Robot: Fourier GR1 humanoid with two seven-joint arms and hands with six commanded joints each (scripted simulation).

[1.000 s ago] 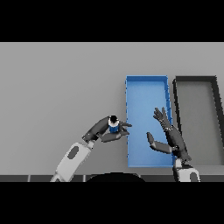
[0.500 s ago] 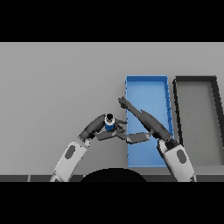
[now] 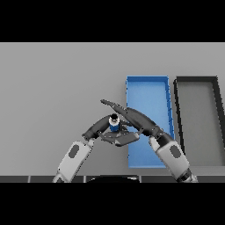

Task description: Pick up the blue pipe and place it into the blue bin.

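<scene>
Left robot hand (image 3: 104, 126) gripping blue pipe (image 3: 114, 125) (upright), beside blue bin (image 3: 147, 94)

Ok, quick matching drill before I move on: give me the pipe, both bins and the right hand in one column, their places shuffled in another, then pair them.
1. blue pipe
2. blue bin
3. black bin
4. right hand

A. far right of the table
B. reaching left across the pipe
C. between the two hands, left of the blue bin
D. middle of the table, beside the black bin

Pairs: 1-C, 2-D, 3-A, 4-B

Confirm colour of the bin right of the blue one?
Dark grey, nearly black rim with a grey floor: the dark bin, seen in the head view.
</scene>
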